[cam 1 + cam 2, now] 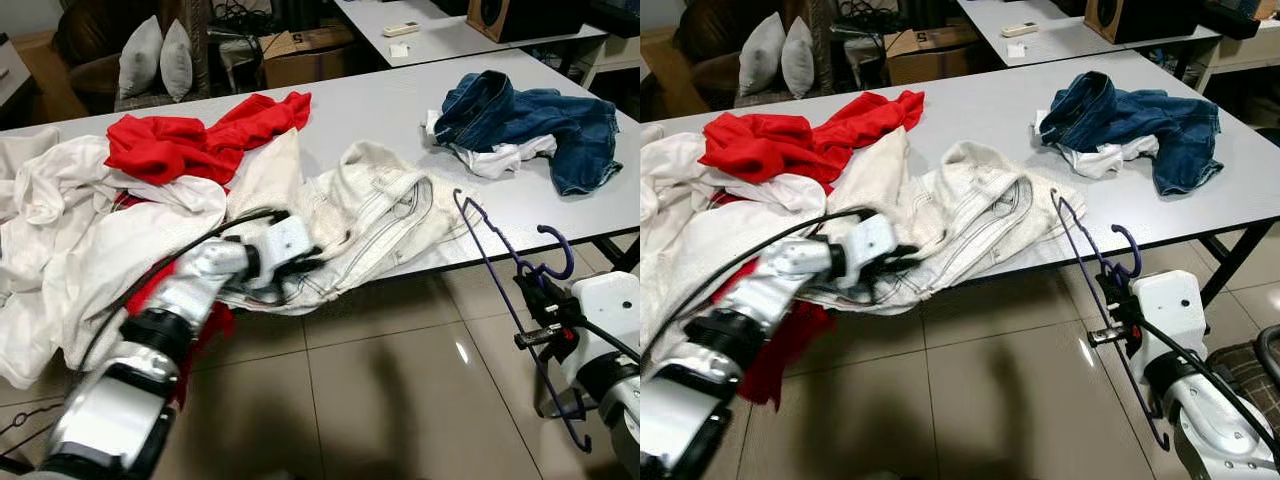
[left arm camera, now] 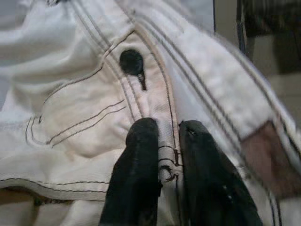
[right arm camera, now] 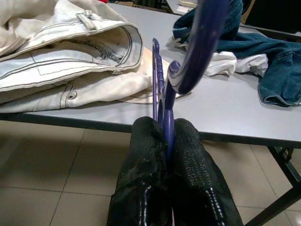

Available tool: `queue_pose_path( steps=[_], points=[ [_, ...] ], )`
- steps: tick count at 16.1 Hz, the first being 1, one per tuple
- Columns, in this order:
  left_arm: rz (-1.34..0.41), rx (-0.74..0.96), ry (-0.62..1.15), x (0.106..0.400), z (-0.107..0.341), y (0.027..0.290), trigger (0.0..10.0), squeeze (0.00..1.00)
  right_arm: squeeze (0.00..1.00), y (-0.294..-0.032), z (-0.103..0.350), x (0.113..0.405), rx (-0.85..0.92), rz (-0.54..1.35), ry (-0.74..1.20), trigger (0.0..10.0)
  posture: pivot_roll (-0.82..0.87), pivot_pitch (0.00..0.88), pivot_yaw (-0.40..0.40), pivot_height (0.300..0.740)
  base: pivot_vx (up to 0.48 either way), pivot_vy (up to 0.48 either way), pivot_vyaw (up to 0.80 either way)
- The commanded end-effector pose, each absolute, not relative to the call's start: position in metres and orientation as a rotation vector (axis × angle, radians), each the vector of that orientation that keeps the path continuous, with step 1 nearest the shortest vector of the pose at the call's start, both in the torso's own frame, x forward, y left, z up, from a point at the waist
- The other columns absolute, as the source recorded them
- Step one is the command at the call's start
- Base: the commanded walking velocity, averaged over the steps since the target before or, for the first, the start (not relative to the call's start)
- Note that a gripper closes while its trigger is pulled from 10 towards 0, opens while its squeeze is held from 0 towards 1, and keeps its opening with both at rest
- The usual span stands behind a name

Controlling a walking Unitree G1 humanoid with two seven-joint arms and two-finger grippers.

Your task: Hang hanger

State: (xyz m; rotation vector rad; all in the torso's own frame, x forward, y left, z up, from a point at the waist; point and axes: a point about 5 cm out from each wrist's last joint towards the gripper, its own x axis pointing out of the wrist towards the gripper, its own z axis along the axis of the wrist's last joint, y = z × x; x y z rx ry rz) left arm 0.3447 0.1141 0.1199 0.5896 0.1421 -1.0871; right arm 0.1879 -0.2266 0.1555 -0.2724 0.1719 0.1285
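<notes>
A purple wire hanger (image 1: 488, 238) stands upright off the table's front right edge, its hook (image 1: 560, 250) toward me. My right gripper (image 1: 532, 292) is shut on its wire near the hook, and the right wrist view shows the fingers (image 3: 141, 141) clamped on the wire (image 3: 162, 94). Off-white jeans (image 1: 370, 210) lie crumpled at the front edge of the grey table (image 1: 380, 100), partly hanging over it. My left gripper (image 1: 310, 262) is shut on the jeans; the left wrist view shows a seam below the dark button (image 2: 131, 62) pinched between the fingers (image 2: 141, 155).
A pile of white clothes (image 1: 70, 220) and a red garment (image 1: 190, 140) cover the table's left side. Blue jeans (image 1: 530, 120) over a white cloth lie at the far right. Tiled floor (image 1: 400, 400) lies below me. Pillows (image 1: 155, 55) and a cardboard box (image 1: 300, 50) stand behind.
</notes>
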Motion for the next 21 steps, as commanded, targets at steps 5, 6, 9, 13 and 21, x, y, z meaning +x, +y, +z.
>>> queue_pose_path(
  steps=[5,6,9,13,21],
  points=[
    [-0.997,0.576,0.046,0.351,0.130,0.093,10.0,1.00,0.00,-0.222,0.159,0.188,-0.272,0.138,0.152,10.0,-0.14,0.000,0.141,0.740,0.000,0.000,0.00],
    [-0.984,0.583,0.044,0.352,0.129,0.090,10.0,1.00,0.00,-0.222,0.159,0.188,-0.273,0.138,0.152,10.0,-0.14,0.000,0.141,0.740,0.000,0.000,0.00],
    [-0.890,0.635,0.026,0.357,0.128,0.082,10.0,1.00,0.00,-0.222,0.159,0.188,-0.272,0.137,0.151,10.0,-0.15,0.000,0.144,0.740,0.000,0.000,0.00],
    [-0.844,0.612,0.034,0.356,0.122,0.062,10.0,0.00,0.00,-0.221,0.159,0.188,-0.268,0.132,0.152,10.0,-0.14,0.000,0.140,0.740,0.000,0.000,0.00],
    [-0.499,0.714,0.094,0.375,0.119,0.073,10.0,0.00,0.00,-0.223,0.161,0.187,-0.275,0.131,0.155,10.0,-0.16,0.000,0.133,0.740,0.000,0.000,0.00]
  ],
)
